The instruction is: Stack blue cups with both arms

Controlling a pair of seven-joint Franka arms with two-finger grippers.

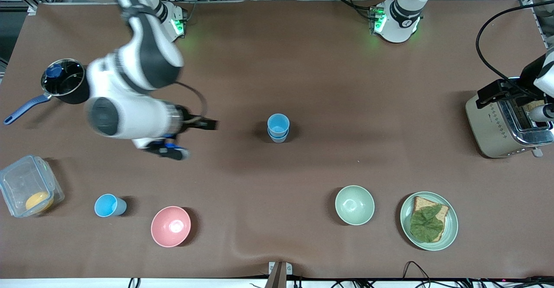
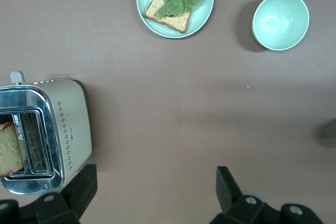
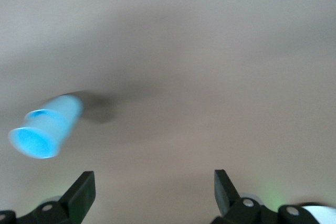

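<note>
Two blue cups (image 1: 277,128) stand stacked one in the other at the middle of the table. A single blue cup (image 1: 110,205) stands nearer the front camera, toward the right arm's end, beside the pink bowl. My right gripper (image 1: 194,138) is open and empty above the table, between the stack and the pot. The right wrist view shows its fingers apart (image 3: 152,192) and a blurred blue cup (image 3: 44,127) off to one side. My left gripper (image 1: 497,92) is open and empty over the toaster's edge; the left wrist view (image 2: 155,190) shows bare table between its fingers.
A toaster (image 1: 506,123) holding bread stands at the left arm's end. A pale green bowl (image 1: 354,204) and a plate (image 1: 450,229) with bread and lettuce are near the front camera. A pink bowl (image 1: 170,226), a clear container (image 1: 28,190) and a blue-handled pot (image 1: 65,80) are at the right arm's end.
</note>
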